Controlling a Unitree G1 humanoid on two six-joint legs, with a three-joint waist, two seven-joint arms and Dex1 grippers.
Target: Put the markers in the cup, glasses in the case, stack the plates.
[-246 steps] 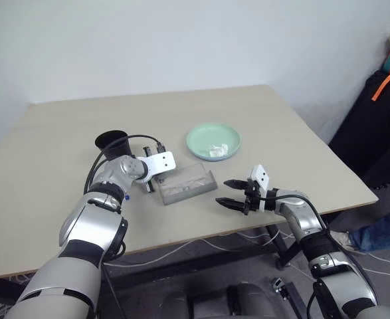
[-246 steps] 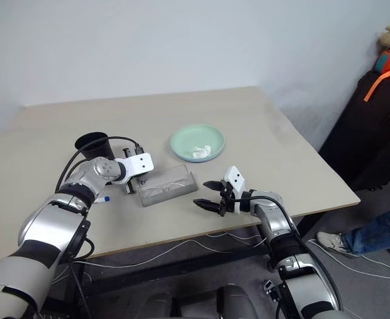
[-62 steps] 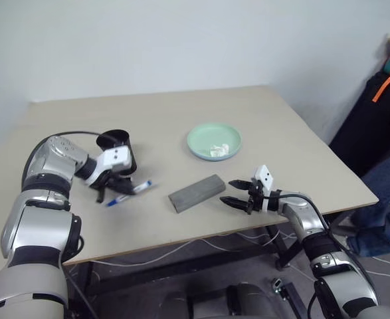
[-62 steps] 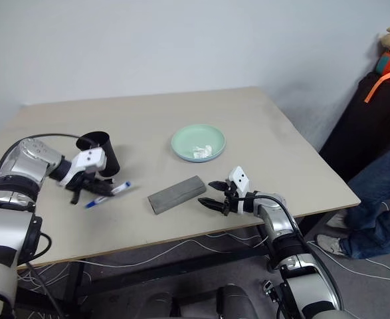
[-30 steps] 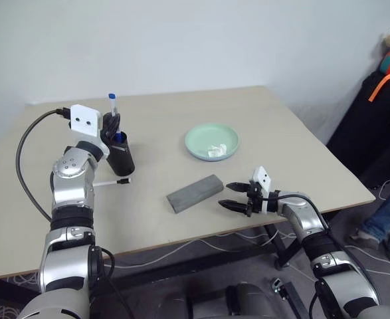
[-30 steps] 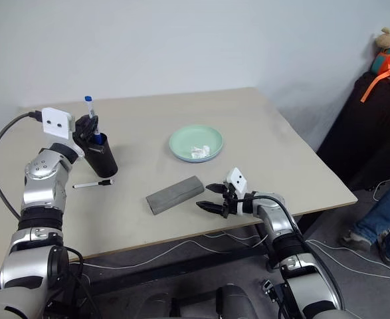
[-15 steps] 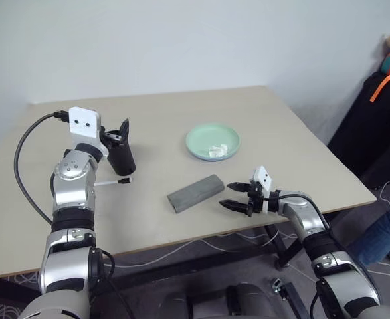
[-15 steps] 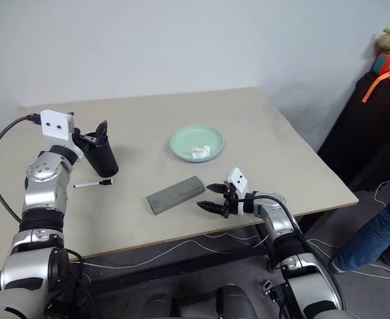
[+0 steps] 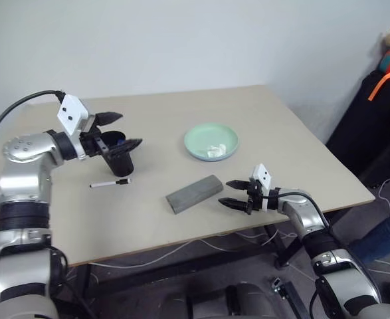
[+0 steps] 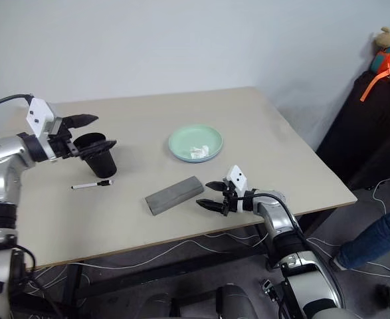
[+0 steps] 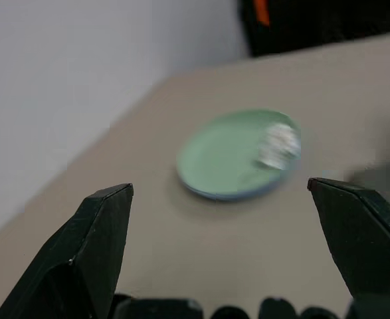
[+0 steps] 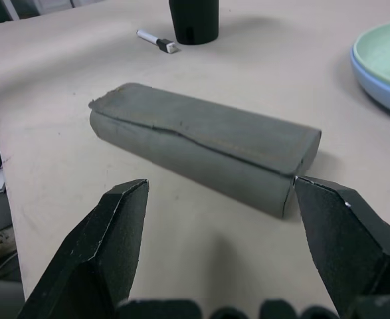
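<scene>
Left end effector (image 9: 118, 130): fingers spread wide, empty, above tapered matte black cup (image 9: 118, 158).
Right end effector (image 9: 231, 195): open, empty, beside closed grey oblong case (image 9: 194, 193).
Desk (image 9: 281, 139): smooth beige.

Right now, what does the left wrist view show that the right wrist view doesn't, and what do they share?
Left wrist view alone: the white tissue lying in the mint green plate, seen between the open left tool.

Right wrist view alone: the black cup, the black-capped marker lying beside it, and the open right tool.

Shared: the plate's rim, the grey case's end and the beige table.
</scene>
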